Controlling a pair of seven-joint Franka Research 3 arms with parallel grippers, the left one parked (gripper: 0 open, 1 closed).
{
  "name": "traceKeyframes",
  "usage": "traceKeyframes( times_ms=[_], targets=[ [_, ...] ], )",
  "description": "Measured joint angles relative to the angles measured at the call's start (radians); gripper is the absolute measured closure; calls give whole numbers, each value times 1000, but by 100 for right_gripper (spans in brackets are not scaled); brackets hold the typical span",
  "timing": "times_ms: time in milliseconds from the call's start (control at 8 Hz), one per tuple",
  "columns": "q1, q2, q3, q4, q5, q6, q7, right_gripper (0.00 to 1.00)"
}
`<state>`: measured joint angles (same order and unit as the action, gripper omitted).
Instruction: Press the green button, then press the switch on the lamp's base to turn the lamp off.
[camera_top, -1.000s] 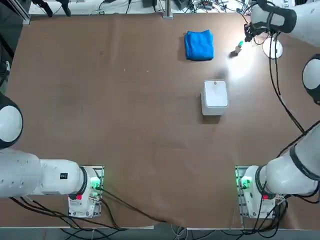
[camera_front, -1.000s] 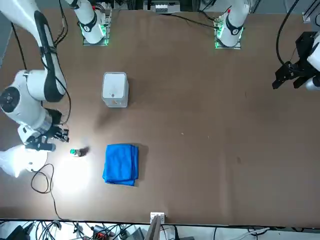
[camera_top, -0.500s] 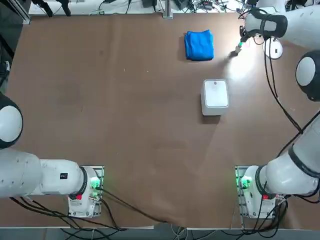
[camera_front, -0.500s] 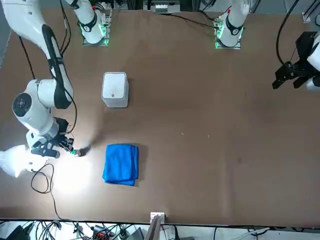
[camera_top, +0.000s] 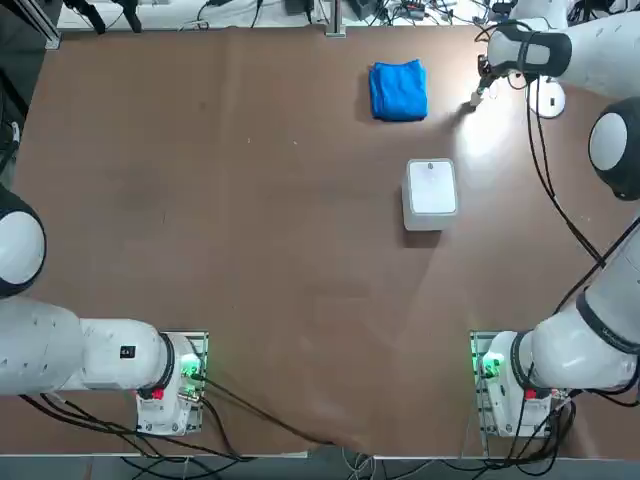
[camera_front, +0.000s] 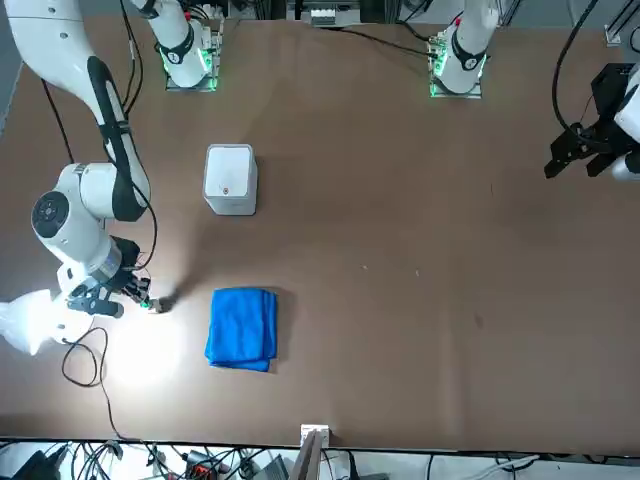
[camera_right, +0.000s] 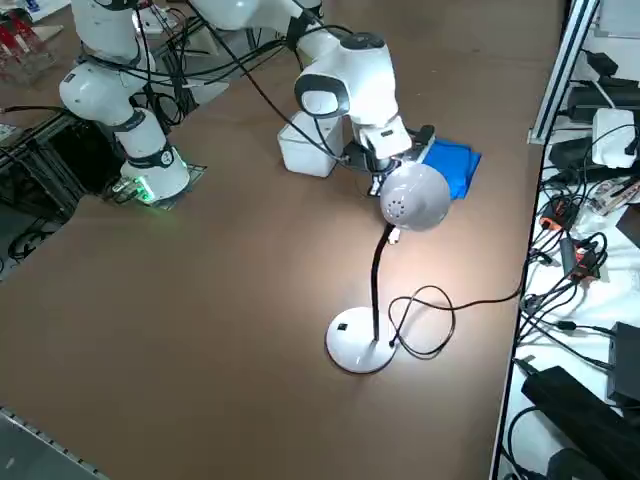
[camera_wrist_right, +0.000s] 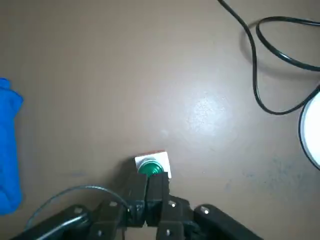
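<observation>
A brown table (camera_top: 270, 230) fills most of the overhead picture. The white right arm (camera_top: 625, 285) rises from the lower right of that frame and bends back in at the upper right, black cables hanging along it.

In the right side view, a lamp stands just right of centre: a rounded white head (camera_right: 416, 196) on a thin black neck (camera_right: 376, 285). Its black cord (camera_right: 447, 330) loops on the table to the right of the neck.

A white box (camera_top: 431, 190) with rounded corners sits right of centre in the overhead view. Above it in that frame lies a folded blue cloth (camera_top: 398, 92).

The lamp's base (camera_right: 361, 342), a flat white disc, rests low and just right of centre in the side view. The switch on it is small and dark.

The right gripper (camera_wrist_right: 153, 178) is at the upper right of the overhead view, its two black fingers pressed together with nothing between them. Directly at their tips is the green button (camera_wrist_right: 151, 167), a green cap on a small pale body; whether they touch it, I cannot tell.
</observation>
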<state>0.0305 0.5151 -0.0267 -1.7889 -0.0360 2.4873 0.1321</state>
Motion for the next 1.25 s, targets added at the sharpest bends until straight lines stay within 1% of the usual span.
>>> traceKeyframes(
  times_ms=[1250],
  targets=[
    [4, 18, 1, 0, 0, 14, 1, 99]
  ],
)
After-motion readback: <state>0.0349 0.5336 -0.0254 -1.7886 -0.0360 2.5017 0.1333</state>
